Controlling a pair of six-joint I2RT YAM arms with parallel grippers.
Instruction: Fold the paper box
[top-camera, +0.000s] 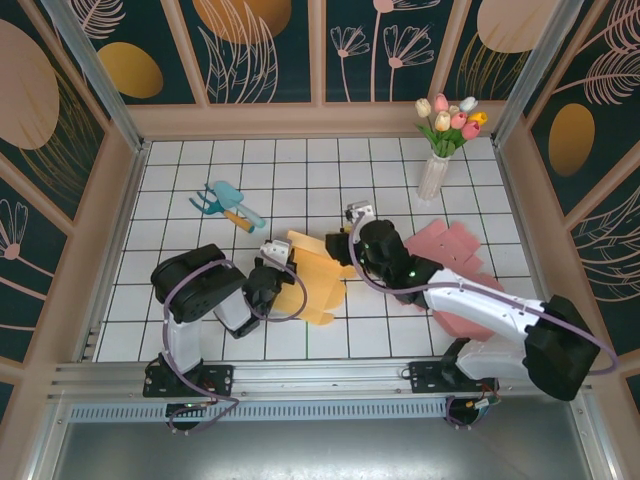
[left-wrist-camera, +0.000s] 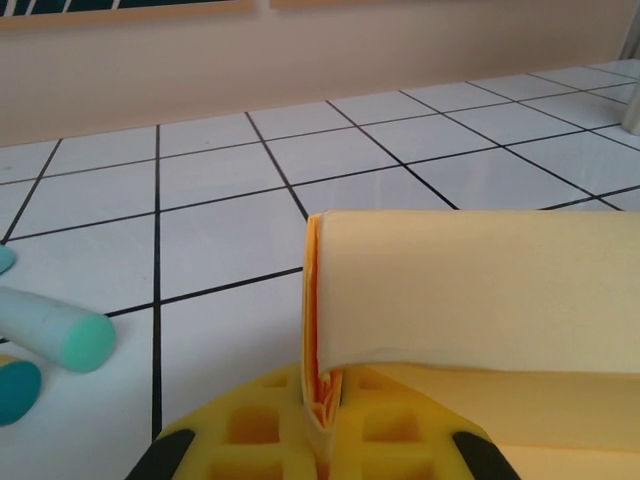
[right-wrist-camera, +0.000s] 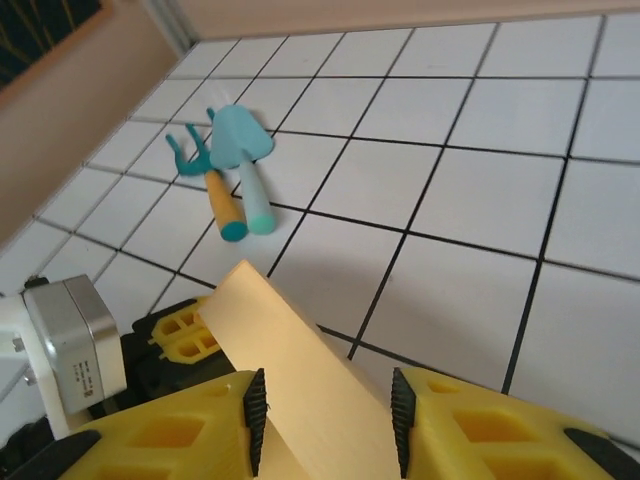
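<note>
The paper box (top-camera: 318, 283) is a pale yellow sheet, partly folded, lying mid-table between the two arms. My left gripper (top-camera: 276, 277) is shut on its left edge. In the left wrist view the folded edge (left-wrist-camera: 322, 330) is pinched between the yellow fingers (left-wrist-camera: 260, 430), and a flap (left-wrist-camera: 470, 290) curls over to the right. My right gripper (top-camera: 341, 246) is at the sheet's far right side. Its jaws stand apart astride a raised flap (right-wrist-camera: 300, 370), with a gap on the right pad's side. The right gripper (right-wrist-camera: 325, 412) is open.
A teal toy trowel and rake (top-camera: 228, 205) lie to the back left, also in the right wrist view as toy tools (right-wrist-camera: 235, 170). A pink flat paper sheet (top-camera: 455, 250) lies under the right arm. A vase of tulips (top-camera: 436, 170) stands at the back right.
</note>
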